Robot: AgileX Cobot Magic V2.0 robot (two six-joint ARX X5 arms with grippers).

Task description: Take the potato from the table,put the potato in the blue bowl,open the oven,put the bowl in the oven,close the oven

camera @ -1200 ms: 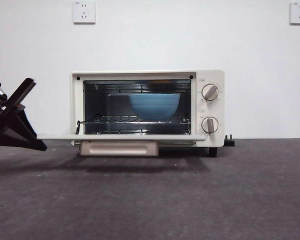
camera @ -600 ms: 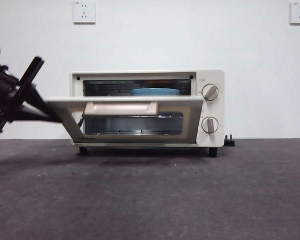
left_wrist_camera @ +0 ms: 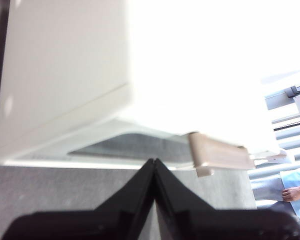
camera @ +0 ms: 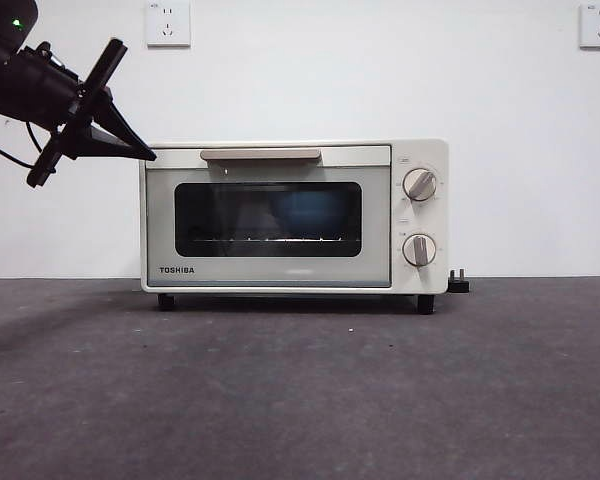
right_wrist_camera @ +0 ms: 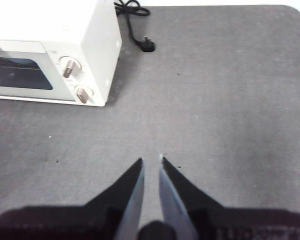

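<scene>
The cream-white oven (camera: 280, 272) stands on the dark grey table (camera: 380, 400) with its door closed and its beige handle (camera: 260, 154) at the top. Through the dark glass the blue bowl (camera: 315, 212) shows dimly on the rack. The potato is hidden. My left gripper (camera: 147, 156) hangs shut and empty at the oven's upper left corner; in its own view the left gripper (left_wrist_camera: 153, 161) points at the door's top edge beside the handle (left_wrist_camera: 217, 154). My right gripper (right_wrist_camera: 151, 159) waits over bare table, well away from the oven (right_wrist_camera: 102, 45), jaws nearly together.
The oven's black power cord and plug (right_wrist_camera: 140, 40) lie on the table behind its knob side; the plug (camera: 459, 283) also shows beside the oven's foot. Two wall sockets (camera: 168, 24) sit high on the white wall behind.
The oven door swung up from flat open to fully closed, pushed by my left gripper, which rose from door level to the oven's top left corner.
</scene>
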